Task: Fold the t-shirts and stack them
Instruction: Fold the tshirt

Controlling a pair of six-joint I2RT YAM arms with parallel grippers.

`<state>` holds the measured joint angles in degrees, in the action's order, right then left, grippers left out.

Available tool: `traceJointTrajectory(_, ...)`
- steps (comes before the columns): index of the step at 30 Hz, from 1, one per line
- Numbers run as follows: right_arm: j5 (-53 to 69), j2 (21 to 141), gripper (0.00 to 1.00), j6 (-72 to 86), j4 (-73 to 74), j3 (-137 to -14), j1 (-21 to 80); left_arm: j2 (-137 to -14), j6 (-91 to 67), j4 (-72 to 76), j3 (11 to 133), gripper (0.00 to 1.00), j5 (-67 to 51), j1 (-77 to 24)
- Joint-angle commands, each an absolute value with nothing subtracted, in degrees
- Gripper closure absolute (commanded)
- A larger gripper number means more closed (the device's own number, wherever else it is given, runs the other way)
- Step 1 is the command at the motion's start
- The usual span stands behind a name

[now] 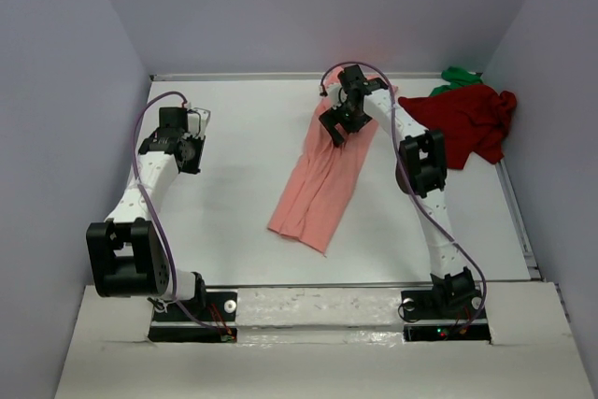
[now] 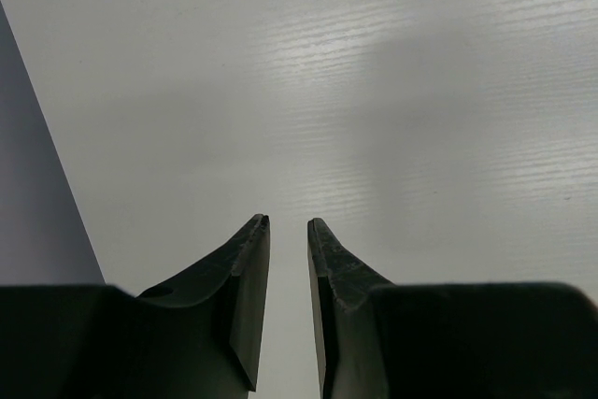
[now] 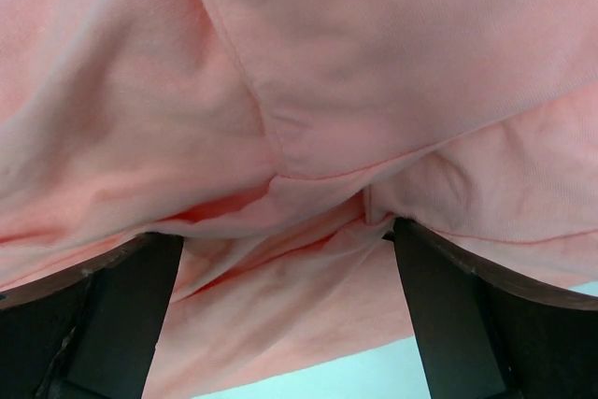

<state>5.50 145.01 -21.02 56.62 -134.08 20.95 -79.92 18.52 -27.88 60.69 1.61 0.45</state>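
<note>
Salmon-pink t-shirt [image 1: 318, 189], right claw [image 1: 334, 132] (red t-shirt [image 1: 464, 119] beside)

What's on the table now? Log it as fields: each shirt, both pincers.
left pincer: narrowly open, empty, over bare table
right pincer: wide open, pink cloth bunched between fingers
pink shirt: long strip, mid-table, far end under right pincer
dark red shirt: crumpled, far right corner
green shirt: small crumple behind the red one
stack: not started
</note>
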Motion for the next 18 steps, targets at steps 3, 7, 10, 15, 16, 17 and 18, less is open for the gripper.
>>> traceJointTrajectory(3, -3.43, 147.84, 0.00, -21.44, 55.82, -139.75, 17.93, -80.42, 18.81, -28.13, 62.93, 0.66, -1.49, 0.35)
traceJointTrajectory(7, 0.07, 142.76, 0.00, -21.80, 56.16, -134.77, 17.93, -80.25, 18.81, -28.47, 63.63, 0.66, -1.76, -1.67)
traceJointTrajectory(10, 3.69, 135.13, 0.00, -20.49, 56.16, -127.74, 17.93, -79.45, 19.25, -29.35, 64.16, 0.66, -3.25, -2.37)
traceJointTrajectory(15, 8.69, 123.51, 0.00, -19.16, 57.74, -118.05, 17.93, -79.63, 22.05, -32.77, 63.38, 0.69, -8.95, -6.40)
traceJointTrajectory(16, 9.22, 121.57, 0.00, -18.90, 58.01, -116.47, 17.93, -79.80, 22.50, -33.13, 63.02, 0.71, -9.49, -7.72)
traceJointTrajectory(17, 9.14, 119.64, 0.00, -18.72, 57.83, -114.72, 17.93, -79.63, 22.94, -33.22, 62.58, 0.71, -9.93, -9.13)
traceJointTrajectory(18, 9.23, 115.96, 0.00, -18.72, 57.66, -111.57, 17.93, -79.45, 23.37, -33.31, 61.62, 0.71, -10.54, -11.75)
